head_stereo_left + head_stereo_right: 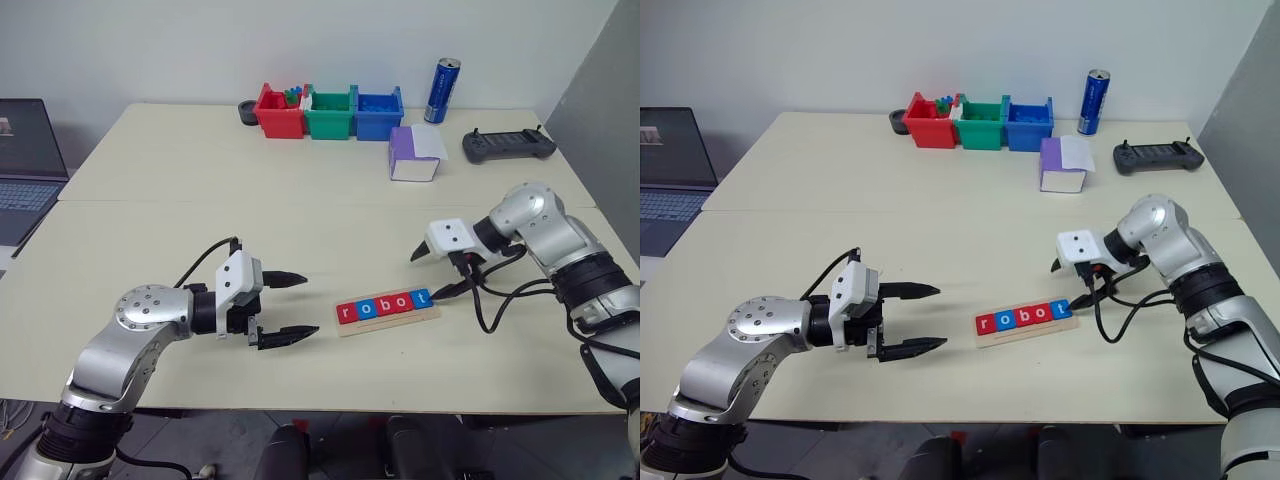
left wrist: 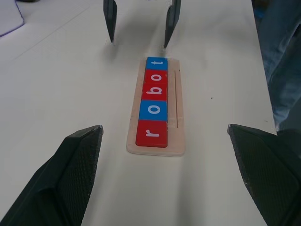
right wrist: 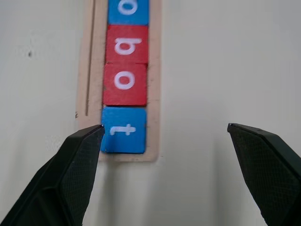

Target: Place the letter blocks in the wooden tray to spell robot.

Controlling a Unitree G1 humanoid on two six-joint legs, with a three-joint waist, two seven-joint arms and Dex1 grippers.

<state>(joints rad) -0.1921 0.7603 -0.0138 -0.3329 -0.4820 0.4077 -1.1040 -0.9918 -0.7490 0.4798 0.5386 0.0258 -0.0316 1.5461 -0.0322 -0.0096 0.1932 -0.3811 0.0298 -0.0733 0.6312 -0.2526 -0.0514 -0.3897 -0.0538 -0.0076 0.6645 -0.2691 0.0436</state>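
Foreground left gripper (image 1: 283,308) waits, fingers apart; at centre frame, letter blocks (image 1: 385,306) spell "robot" in the wooden tray (image 1: 390,319). Right gripper (image 1: 432,272), spread empty, seemingly need only withdraw.

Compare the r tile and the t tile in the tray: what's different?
The r tile is red; the t tile is blue. The r tile sits at the end of the wooden tray nearest the left gripper; the t tile sits at the opposite end, beside the open right gripper. Both are flat squares with a white lowercase letter, seated in line with the other tiles, and neither is gripped.
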